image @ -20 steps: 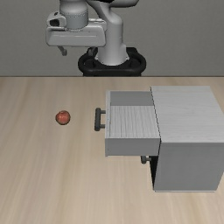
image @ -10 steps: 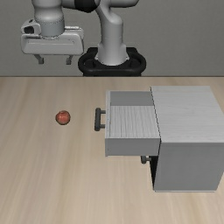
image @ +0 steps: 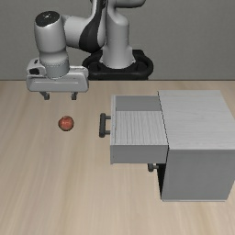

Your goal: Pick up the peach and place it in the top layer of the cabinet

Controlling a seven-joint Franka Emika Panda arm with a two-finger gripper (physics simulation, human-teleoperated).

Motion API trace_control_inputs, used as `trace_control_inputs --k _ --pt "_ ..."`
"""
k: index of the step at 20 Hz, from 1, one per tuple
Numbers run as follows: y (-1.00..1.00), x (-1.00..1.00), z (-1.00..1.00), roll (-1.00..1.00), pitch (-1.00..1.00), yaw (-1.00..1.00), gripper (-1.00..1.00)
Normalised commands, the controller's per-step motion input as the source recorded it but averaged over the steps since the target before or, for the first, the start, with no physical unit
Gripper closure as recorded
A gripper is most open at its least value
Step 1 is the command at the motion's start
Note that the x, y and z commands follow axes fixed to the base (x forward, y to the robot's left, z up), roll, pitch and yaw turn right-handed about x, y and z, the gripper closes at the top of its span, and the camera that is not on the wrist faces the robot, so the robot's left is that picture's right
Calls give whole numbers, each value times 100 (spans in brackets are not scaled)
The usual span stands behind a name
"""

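Hovering in the upper left of the frame, the hand [image: 60, 96] hangs above the tabletop [image: 55, 188] with its two fingers [image: 46, 95] spread wide and pointing down, nothing between them. The white and grey arm [image: 99, 26] bends across from the dark round base [image: 117, 64] at the top centre of the frame to carry it there.

The peach [image: 65, 123], small, round and reddish, lies on the pale wooden tabletop at centre left, just below the hand in the frame and roughly under the gap between the fingers. It is not touched by either finger.

The grey cabinet [image: 197, 115] stands on the right side of the frame. Its top drawer [image: 138, 127] is pulled out toward the left, its ribbed inside showing from above, and a dark handle [image: 104, 123] sits on the drawer's front, near the peach but apart from it. A second small dark handle [image: 150, 167] shows lower down, under the open drawer's lower edge.
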Motion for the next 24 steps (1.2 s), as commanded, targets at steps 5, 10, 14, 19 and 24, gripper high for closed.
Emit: trace_control_inputs --k 5,10,14,19,24 --pt "0 0 -100 0 0 0 -100" --pt "0 0 -100 0 0 0 -100" --pt "0 0 0 0 0 0 100" --pt "0 0 0 0 0 0 100" --pt "0 0 40 0 0 0 100"
